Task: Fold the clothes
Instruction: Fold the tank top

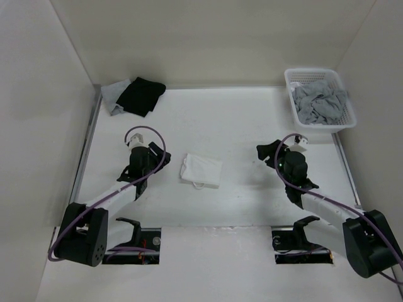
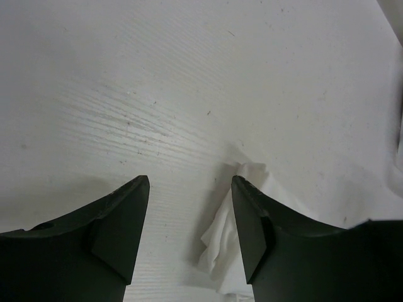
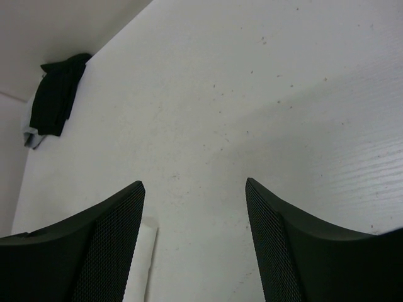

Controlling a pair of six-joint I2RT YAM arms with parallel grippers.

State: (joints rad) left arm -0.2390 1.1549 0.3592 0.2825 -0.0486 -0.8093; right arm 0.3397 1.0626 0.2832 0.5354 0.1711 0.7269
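Two arms flank the white undershirt (image 1: 201, 170), which lies as a small folded packet near the middle of the tabletop (image 1: 220, 119), between the arms and touching neither.

The left pincer (image 2: 189, 182) has its jaws apart and empty. In its wrist view a crumpled edge of the undershirt shows just beside and partly behind the right-hand finger. The right pincer (image 3: 195, 185) also stands wide apart with nothing in it, over bare tabletop. Only a pale sliver of the undershirt shows at the lower left of its view.

Judged from this layout, the fold looks close to finished and the step in hand is the withdrawal. It is best done by lifting each pincer straight up before swinging it away, so that no finger catches the thin fabric and drags a layer open. The left arm needs the most care, as it sits nearest the cloth edge.

Away from the work are a white basket (image 1: 296, 75) of grey garments (image 1: 321, 104) at the far right and a black cloth (image 1: 141, 94) on pale grey cloth (image 1: 113, 97) at the far left.

Not determinable:
- How many layers the packet has, or whether their edges align.
- Where the straps lie, apart from one possible loop at the near edge.
- What the cloth looks like behind the left pincer's finger.
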